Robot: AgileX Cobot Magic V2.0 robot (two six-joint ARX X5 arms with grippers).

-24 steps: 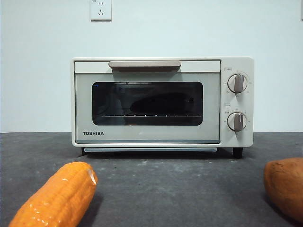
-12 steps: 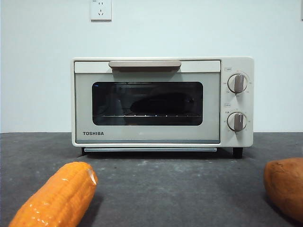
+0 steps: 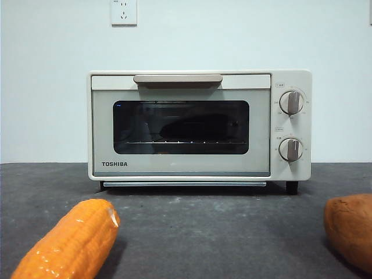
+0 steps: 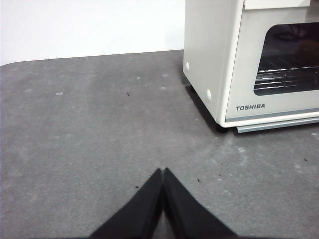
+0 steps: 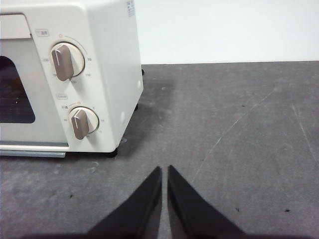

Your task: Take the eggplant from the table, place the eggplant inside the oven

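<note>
1. Although it shows only dimly through the dark glass, the eggplant (image 3: pixel 197 126) lies lengthwise on the wire rack (image 3: pixel 180 142) inside the oven (image 3: pixel 197 125), behind the shut door – a long, near-black oval shape, its skin and stem too shadowed to make out.
2. By that look I judge it smooth-skinned and likely slippery, fairly light, firm yet open to bruising; a hold across its thick middle would be safest, though none seems needed now.
3. The oven is cream-white with a beige bar handle (image 3: pixel 178 78) at the top of the door and two grey knobs (image 3: pixel 290 102) on one side; it stands on the dark grey speckled surface (image 3: pixel 203 226).
4. Nearer the front camera an orange corn cob (image 3: pixel 70 244) and a brown-orange sweet potato (image 3: pixel 350 229) lie well apart, at opposite edges.
5. The left gripper (image 4: pixel 163 172) hovers low over bare surface beside the oven's front corner, jaws pressed together and empty; the right gripper (image 5: pixel 164 170) hangs likewise near the knob side, jaws nearly touching – nothing between them.
6. The task looks done.
</note>
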